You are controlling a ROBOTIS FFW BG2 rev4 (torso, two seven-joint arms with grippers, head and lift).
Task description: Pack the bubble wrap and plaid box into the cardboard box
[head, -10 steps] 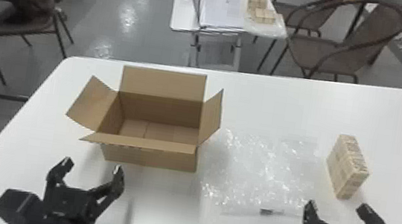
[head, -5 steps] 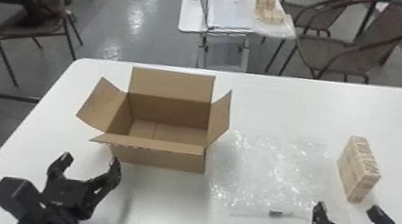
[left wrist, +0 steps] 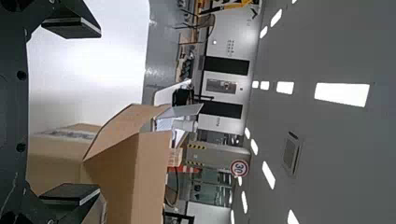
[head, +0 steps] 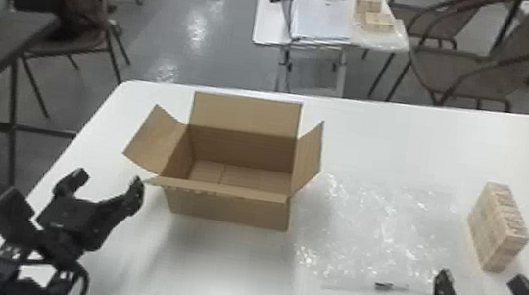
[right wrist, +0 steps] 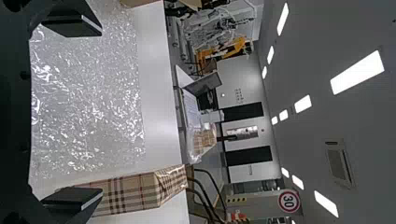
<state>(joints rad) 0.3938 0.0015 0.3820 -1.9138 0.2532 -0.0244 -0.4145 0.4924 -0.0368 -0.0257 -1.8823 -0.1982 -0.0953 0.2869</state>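
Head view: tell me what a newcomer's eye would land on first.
Probably the open cardboard box, left of centre on the white table, flaps spread. Next, the shiny bubble wrap lying flat to its right, then the plaid box farther right. The black left gripper and right gripper, both open, stand out in the foreground.

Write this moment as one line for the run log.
cardboard box: flaps open | bubble wrap: flat on table | plaid box: beside bubble wrap | left gripper: open, empty | right gripper: open, empty | packing: not started
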